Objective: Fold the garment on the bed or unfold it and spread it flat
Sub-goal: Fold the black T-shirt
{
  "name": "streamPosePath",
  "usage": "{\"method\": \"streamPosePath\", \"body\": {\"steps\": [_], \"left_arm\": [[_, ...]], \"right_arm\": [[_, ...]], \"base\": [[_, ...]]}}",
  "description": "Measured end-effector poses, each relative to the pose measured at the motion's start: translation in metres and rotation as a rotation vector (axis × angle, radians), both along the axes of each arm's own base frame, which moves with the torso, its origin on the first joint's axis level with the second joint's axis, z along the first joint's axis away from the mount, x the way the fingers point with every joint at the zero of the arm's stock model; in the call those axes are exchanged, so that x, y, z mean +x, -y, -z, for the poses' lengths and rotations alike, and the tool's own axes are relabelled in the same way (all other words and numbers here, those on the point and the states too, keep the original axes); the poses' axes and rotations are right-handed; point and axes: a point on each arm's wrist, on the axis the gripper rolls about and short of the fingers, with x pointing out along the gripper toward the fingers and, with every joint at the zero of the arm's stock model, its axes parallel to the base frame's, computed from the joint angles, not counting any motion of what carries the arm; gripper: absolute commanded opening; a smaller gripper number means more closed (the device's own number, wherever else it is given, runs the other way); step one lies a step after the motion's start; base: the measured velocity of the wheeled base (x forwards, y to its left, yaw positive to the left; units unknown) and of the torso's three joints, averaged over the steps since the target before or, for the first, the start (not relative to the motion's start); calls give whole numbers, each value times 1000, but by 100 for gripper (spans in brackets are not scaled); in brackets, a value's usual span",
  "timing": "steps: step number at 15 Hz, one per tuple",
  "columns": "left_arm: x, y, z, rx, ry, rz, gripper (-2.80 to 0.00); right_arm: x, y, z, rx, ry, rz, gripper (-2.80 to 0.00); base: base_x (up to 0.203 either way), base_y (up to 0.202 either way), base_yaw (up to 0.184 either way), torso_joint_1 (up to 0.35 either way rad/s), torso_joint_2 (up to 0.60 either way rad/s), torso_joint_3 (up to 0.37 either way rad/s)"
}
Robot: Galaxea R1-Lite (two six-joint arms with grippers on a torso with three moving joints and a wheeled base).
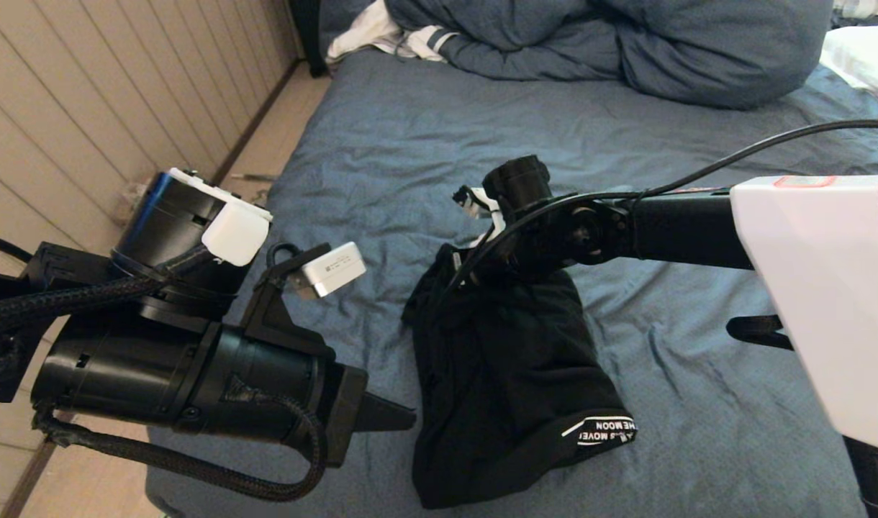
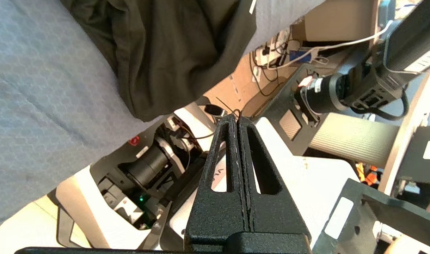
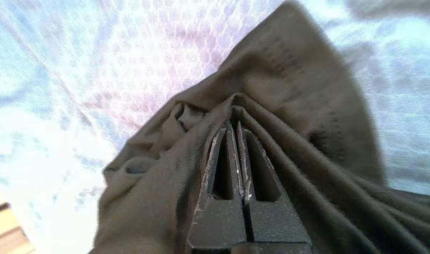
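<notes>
The black garment (image 1: pixel 504 374) hangs in a bunched, elongated heap, with its lower part resting on the blue-grey bed (image 1: pixel 410 144) and white lettering showing at its lower right edge. My right gripper (image 3: pixel 235 123) is shut on a gathered fold at the garment's (image 3: pixel 299 88) top, and cloth drapes down around both fingers. In the head view the right wrist hides those fingers. My left gripper (image 1: pixel 409 417) is shut and empty just left of the garment's lower part, near the bed's edge. In the left wrist view the left gripper (image 2: pixel 237 118) is apart from the garment (image 2: pixel 172 53).
A bunched blue-grey duvet (image 1: pixel 626 50) lies across the far side of the bed, with a white striped cloth (image 1: pixel 388 36) beside it and a white pillow (image 1: pixel 863 57) at the far right. A panelled wall (image 1: pixel 86 108) and a strip of floor (image 1: pixel 281 122) run along the bed's left edge.
</notes>
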Motion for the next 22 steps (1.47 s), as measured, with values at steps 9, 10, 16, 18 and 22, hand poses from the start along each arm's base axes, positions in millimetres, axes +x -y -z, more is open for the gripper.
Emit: {"method": "streamPosePath", "body": {"steps": [9, 10, 16, 18, 22], "left_arm": [[19, 21, 2, 1, 99, -53, -280], [25, 30, 9, 24, 110, -51, -280], [79, 89, 46, 51, 193, -66, -280], [91, 101, 56, 38, 208, -72, -280], [120, 97, 70, 54, 183, -137, -280]], "right_arm": [[-66, 48, -57, 24, 40, 16, -280], [-74, 53, -58, 20, 32, 17, -280], [-119, 84, -41, -28, -57, 25, -280], [-133, 92, -32, -41, -90, 17, -280], [-154, 102, -4, -51, -129, -11, -280]], "base": [[0, 0, 0, 0, 0, 0], [0, 0, 0, 0, 0, 0], [0, 0, 0, 0, 0, 0], [0, 0, 0, 0, 0, 0], [0, 0, 0, 0, 0, 0]]}}
